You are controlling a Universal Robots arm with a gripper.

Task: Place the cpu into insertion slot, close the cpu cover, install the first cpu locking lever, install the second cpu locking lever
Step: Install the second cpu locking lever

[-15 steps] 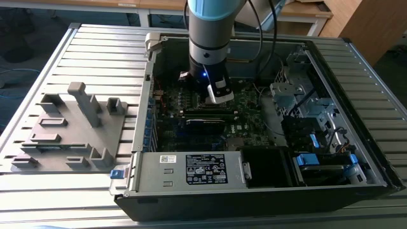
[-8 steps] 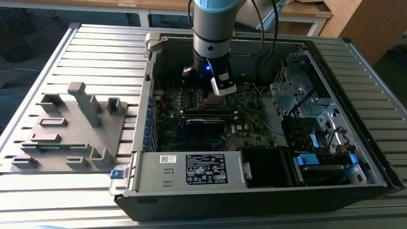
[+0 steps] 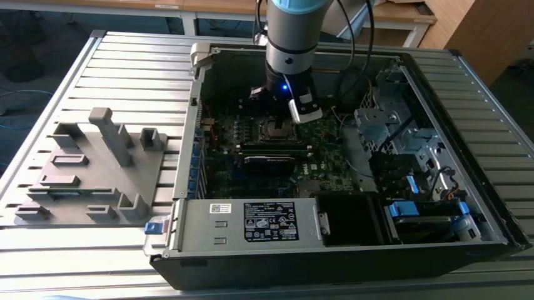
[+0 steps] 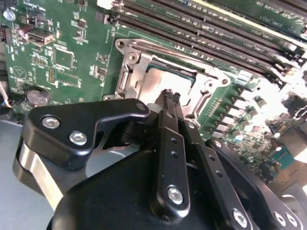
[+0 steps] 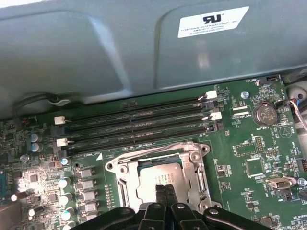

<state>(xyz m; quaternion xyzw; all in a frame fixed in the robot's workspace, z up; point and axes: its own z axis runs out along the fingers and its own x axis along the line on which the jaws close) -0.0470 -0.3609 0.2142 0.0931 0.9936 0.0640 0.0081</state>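
Your gripper [image 5: 165, 190] hangs low over the motherboard [image 3: 326, 156] inside the open PC case [image 3: 467, 206], with its two fingers pressed together and nothing between them. In both wrist views the fingertips [image 4: 169, 98] sit right above the near edge of the cpu [image 5: 156, 178], which lies flat in the slot [image 5: 125, 189] with the cover [image 5: 199, 173] down around it as a silver frame. In the exterior view you find the socket [image 3: 279, 129] at about 7 o'clock from the wrist, just beside it. The memory slots [image 5: 139, 125] run close beyond the cover.
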